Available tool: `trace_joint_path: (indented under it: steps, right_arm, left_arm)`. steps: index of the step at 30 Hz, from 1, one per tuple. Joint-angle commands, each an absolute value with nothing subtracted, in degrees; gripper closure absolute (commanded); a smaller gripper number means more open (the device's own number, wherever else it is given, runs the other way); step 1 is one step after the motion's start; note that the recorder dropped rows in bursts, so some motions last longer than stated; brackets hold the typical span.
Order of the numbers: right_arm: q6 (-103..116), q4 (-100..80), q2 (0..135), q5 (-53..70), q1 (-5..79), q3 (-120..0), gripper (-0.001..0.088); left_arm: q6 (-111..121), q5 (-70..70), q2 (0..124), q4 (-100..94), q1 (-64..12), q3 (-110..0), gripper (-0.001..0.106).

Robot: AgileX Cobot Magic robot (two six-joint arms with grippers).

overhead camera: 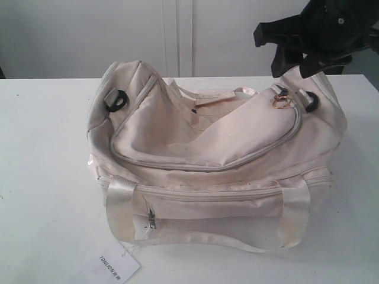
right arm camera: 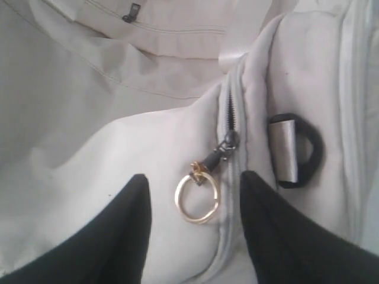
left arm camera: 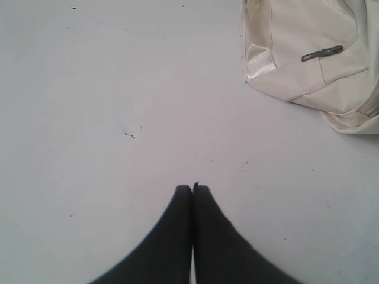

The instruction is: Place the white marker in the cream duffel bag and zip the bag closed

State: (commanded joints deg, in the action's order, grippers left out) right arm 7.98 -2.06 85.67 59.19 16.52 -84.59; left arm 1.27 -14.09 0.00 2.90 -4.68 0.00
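1 cream duffel bag (overhead camera: 207, 148), soft fab. | rnd gold ring pull (right arm camera: 177, 200)

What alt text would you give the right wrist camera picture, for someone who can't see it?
The open right gripper has its two black fingers above a gold ring pull, not touching it; the pull hangs from the zipper of a cream bag. A black end ring sits beside the zipper.

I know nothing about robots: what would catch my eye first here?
A big cream duffel bag fills the middle of the white table. At its right end in the exterior view, the right gripper hangs open above the gold ring pull. The left gripper is shut above the table, beside the bag.
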Motion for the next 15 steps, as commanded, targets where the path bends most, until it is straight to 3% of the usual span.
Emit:
trace_joint_path:
  steps: [5,15]
  right_arm:
    - [7.82,-5.06,84.24,59.19,16.44,-84.59,0.0489]
    - [1.41,-5.06,81.28,57.3,15.97,-80.79,0.0799]
  left_arm:
    - [1.27,-14.09,0.0,2.9,-4.68,0.0,0.105]
    - [1.27,-14.09,0.0,2.9,-4.68,0.0,0.105]
